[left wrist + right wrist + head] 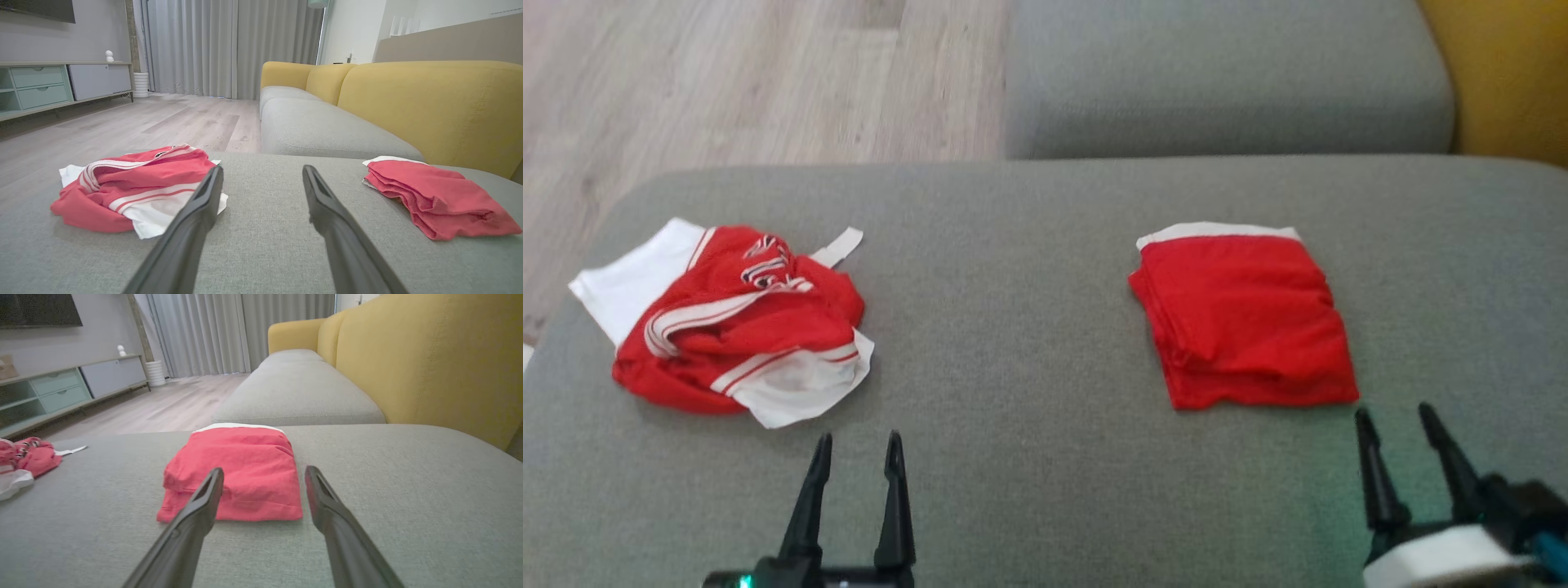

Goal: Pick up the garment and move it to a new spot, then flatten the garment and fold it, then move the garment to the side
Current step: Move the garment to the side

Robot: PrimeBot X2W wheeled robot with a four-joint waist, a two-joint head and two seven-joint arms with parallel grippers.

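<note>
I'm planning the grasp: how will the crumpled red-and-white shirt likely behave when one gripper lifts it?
The garment lies in soft bunched folds, so it will probably droop and unfurl rather than hold shape. It looks thin, so likely light. Its loose white sleeve may drag across the grey cushion.

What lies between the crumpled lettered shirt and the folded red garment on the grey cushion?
Only bare grey cushion lies between the crumpled shirt and the folded red garment; the head view shows it.

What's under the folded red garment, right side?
Under the folded garment, a white strip peeks out at its far edge; grey cushion below. The rest is covered.
</note>
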